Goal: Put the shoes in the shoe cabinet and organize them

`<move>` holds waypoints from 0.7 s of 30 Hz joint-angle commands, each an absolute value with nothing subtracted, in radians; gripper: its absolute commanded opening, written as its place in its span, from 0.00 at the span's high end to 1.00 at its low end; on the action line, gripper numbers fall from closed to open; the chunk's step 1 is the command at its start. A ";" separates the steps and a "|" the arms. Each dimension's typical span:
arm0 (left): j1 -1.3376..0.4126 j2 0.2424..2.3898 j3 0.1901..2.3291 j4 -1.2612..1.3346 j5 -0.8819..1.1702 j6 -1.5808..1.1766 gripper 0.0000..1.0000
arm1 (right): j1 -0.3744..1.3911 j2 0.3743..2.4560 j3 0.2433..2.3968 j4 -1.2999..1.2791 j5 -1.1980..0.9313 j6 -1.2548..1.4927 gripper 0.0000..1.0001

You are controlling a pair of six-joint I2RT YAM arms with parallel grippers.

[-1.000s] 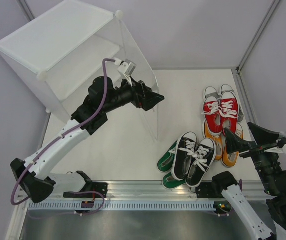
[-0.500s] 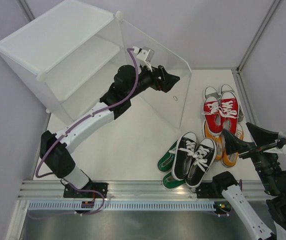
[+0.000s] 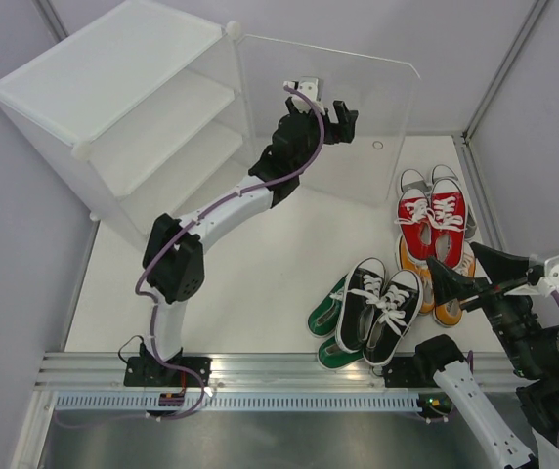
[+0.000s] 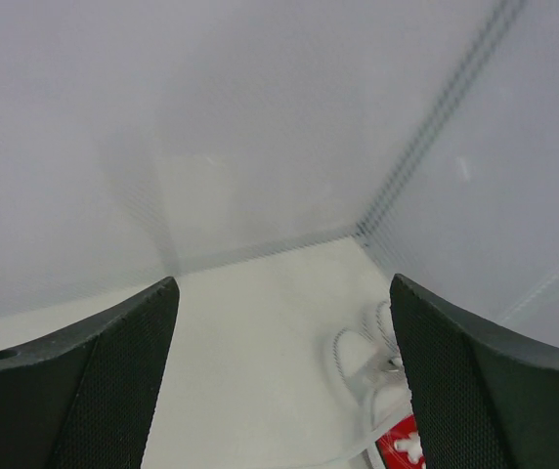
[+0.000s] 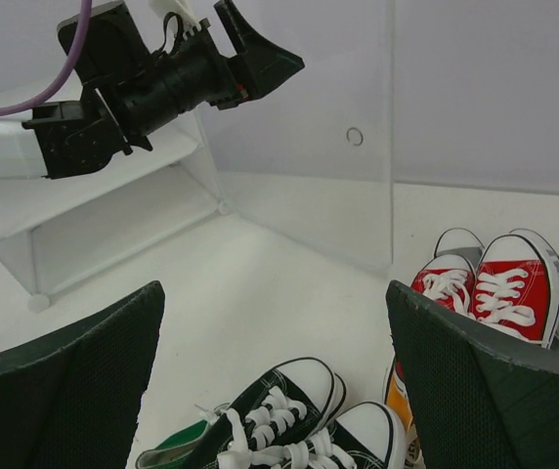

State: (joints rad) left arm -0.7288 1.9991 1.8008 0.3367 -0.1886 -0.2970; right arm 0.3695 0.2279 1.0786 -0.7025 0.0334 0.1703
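The shoe cabinet [image 3: 113, 98] stood far left, its clear door [image 3: 382, 107] swung wide. The shoes lay right on the table: red pair [image 3: 432, 223] over grey [image 3: 413, 183] and orange [image 3: 449, 307], black [image 3: 379, 308] over green [image 3: 326, 315]. The left gripper [image 4: 281, 288] was spread at the door, and the right gripper [image 5: 275, 293] was spread above the shoes

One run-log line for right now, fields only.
door: open | left gripper: open, at door | right gripper: open, above shoes | shoes: on table, none seen in cabinet
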 commanded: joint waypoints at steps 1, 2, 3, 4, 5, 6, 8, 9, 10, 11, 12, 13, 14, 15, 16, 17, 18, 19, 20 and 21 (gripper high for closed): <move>-0.730 2.092 1.913 0.457 -0.389 -0.226 0.08 | 0.376 0.241 1.071 -0.724 0.014 0.184 0.02; -0.730 2.117 1.928 0.471 -0.412 -0.201 0.08 | 0.376 0.242 1.069 -0.727 0.014 0.184 0.02; -0.730 2.134 1.956 0.506 -0.431 -0.187 0.08 | 0.376 0.245 1.069 -0.730 0.015 0.184 0.02; -0.730 2.172 1.973 0.518 -0.463 -0.172 0.07 | 0.376 0.248 1.072 -0.738 0.018 0.184 0.02; -0.730 2.187 1.988 0.528 -0.475 -0.143 0.07 | 0.376 0.250 1.075 -0.742 0.021 0.183 0.02; -0.730 2.201 2.021 0.531 -0.485 -0.129 0.07 | 0.376 0.255 1.075 -0.745 0.025 0.183 0.02; -0.730 2.221 2.043 0.519 -0.488 -0.109 0.06 | 0.376 0.258 1.080 -0.755 0.035 0.181 0.02; -0.730 2.215 2.036 0.493 -0.465 -0.112 0.05 | 0.376 0.264 1.080 -0.758 0.035 0.181 0.02; -0.730 2.203 2.023 0.473 -0.450 -0.129 0.04 | 0.376 0.268 1.083 -0.759 0.037 0.183 0.02; -0.732 2.163 2.005 0.457 -0.431 -0.138 0.03 | 0.376 0.270 1.085 -0.761 0.035 0.183 0.02; -0.732 2.140 1.953 0.440 -0.396 -0.144 0.02 | 0.376 0.279 1.088 -0.762 0.035 0.187 0.02; -0.735 2.113 1.924 0.390 -0.384 -0.159 0.01 | 0.376 0.282 1.089 -0.767 0.035 0.189 0.02; -0.735 2.045 1.892 0.365 -0.367 -0.164 0.01 | 0.376 0.288 1.092 -0.770 0.035 0.190 0.02; -0.735 2.011 1.825 0.329 -0.332 -0.173 0.00 | 0.376 0.297 1.095 -0.773 0.037 0.195 0.02; -0.735 1.973 1.790 0.295 -0.318 -0.201 0.00 | 0.377 0.304 1.097 -0.782 0.041 0.201 0.02; -0.735 1.936 1.760 0.214 -0.304 -0.212 0.00 | 0.376 0.310 1.098 -0.790 0.044 0.207 0.02; -0.736 1.865 1.705 0.166 -0.270 -0.225 0.00 | 0.377 0.327 1.101 -0.798 0.048 0.218 0.02; -0.736 1.833 1.680 0.120 -0.253 -0.257 0.00 | 0.376 0.339 1.104 -0.819 0.051 0.227 0.02; -0.736 1.800 1.631 0.025 -0.233 -0.273 0.00 | 0.377 0.365 1.108 -0.831 0.058 0.236 0.02; -0.736 1.730 1.608 -0.026 -0.188 -0.287 0.00 | 0.376 0.379 1.111 -0.844 0.061 0.247 0.02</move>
State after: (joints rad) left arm -0.7311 1.9144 1.6684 0.1707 -0.3027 -0.2138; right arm 0.3695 0.3237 1.0798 -0.8005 0.0338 0.2062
